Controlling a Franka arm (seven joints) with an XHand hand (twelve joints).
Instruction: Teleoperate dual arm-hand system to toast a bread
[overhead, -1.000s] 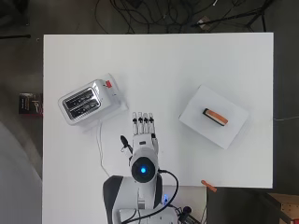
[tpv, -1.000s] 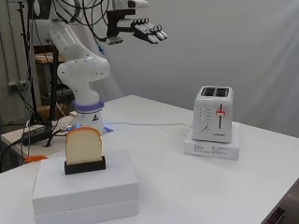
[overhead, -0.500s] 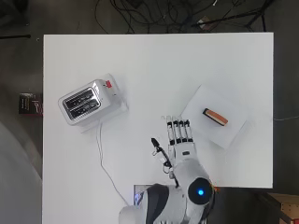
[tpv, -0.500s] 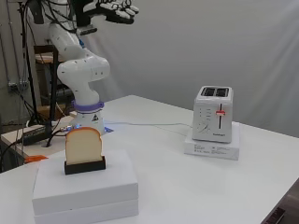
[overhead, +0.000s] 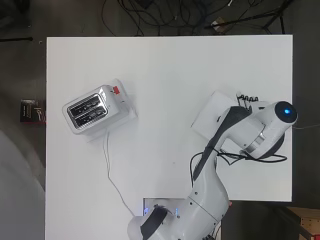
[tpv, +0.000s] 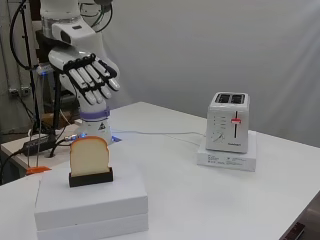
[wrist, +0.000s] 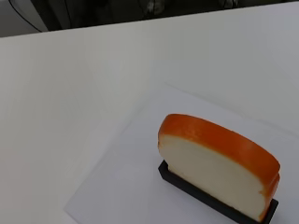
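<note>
A slice of bread (tpv: 89, 156) with an orange-brown crust stands upright in a black holder (tpv: 91, 177) on a stack of white boxes (tpv: 90, 205). My hand (tpv: 89, 75) hovers above and slightly behind it, open, fingers straight and angled downward, touching nothing. The wrist view shows the bread (wrist: 219, 170) and its holder (wrist: 210, 198) close up on the box top (wrist: 131, 186). From overhead the arm covers the bread; only the fingers (overhead: 247, 98) show over the box (overhead: 215, 112). The silver toaster (overhead: 92, 109) sits far to the left, its red lever (tpv: 236, 120) up.
The toaster (tpv: 228, 122) rests on a flat white box (tpv: 227, 157), and its cable (overhead: 112, 175) trails across the table toward the arm's base. An orange object (tpv: 37, 170) lies near the table edge beside the box stack.
The arm has swung right, from the table's middle to over the white box. The hand has come down a little and is still well above the bread, staying open.
</note>
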